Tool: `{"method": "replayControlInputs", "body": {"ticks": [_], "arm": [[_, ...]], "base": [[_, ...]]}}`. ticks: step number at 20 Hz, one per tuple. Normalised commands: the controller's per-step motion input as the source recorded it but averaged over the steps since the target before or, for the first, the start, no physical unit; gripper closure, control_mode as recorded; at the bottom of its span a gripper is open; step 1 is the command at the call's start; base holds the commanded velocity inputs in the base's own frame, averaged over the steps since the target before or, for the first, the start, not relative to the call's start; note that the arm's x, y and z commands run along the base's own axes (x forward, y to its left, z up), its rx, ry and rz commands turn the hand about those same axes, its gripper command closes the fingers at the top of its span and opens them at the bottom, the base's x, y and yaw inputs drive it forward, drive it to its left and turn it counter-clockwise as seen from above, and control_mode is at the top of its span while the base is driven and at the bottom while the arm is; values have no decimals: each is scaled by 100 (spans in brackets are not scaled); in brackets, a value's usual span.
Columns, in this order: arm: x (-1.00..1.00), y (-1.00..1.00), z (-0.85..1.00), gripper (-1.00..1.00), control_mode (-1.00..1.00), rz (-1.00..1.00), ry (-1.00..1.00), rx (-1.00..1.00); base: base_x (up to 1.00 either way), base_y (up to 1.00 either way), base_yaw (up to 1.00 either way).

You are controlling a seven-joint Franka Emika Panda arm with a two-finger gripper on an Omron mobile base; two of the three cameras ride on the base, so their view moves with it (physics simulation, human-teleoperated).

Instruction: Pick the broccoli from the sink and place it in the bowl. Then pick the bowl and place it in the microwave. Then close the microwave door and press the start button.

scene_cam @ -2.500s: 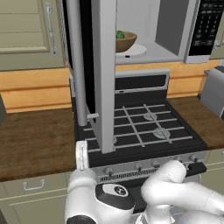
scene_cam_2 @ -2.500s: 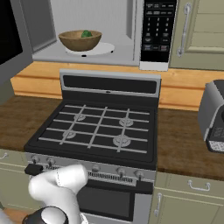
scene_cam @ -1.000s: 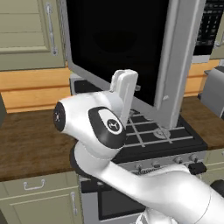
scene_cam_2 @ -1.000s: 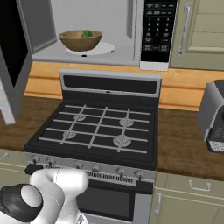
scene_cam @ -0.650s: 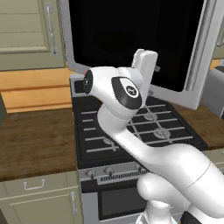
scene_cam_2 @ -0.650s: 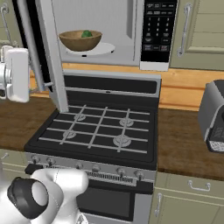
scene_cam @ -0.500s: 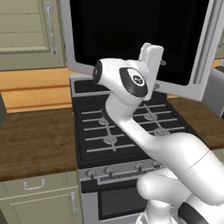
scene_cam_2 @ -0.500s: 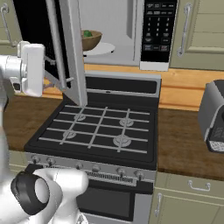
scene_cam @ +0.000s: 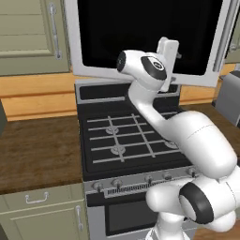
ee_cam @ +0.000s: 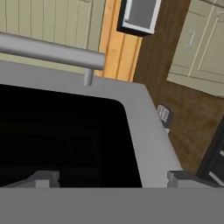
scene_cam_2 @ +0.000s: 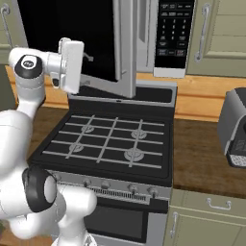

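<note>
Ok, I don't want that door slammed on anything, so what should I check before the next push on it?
1. Microwave door fully shut: not ok, it stands ajar.
2. Pincer open, holding nothing: ok.
3. Pincer faces the door's black window: ok.
4. Bowl with broccoli inside: cannot tell, the door hides the cavity.
5. Keypad unobstructed for the start press: ok.

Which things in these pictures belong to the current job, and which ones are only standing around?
Belonging to the job:
- microwave door, partly swung shut
- microwave, with its keypad
- gripper, open, against the door's window

Only standing around:
- gas stove
- toaster
- green cabinets
- wooden counter
</note>
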Motion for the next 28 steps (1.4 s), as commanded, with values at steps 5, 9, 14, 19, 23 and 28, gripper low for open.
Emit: {"method": "replayControlInputs", "body": {"ticks": [5,9,14,19,23,28], "arm": [[100,-9,0,-100,-100,8,1,0],[95,-7,0,-100,-100,19,0,0],[44,-5,0,-100,-100,26,0,0],[-15,0,5,-100,-100,15,0,0],[0,0,0,-100,-100,10,0,0],[-69,-13,8,-100,-100,14,-5,4]], "base": [[0,0,0],[0,0,0],[0,0,0],[0,0,0],[0,0,0],[0,0,0]]}}
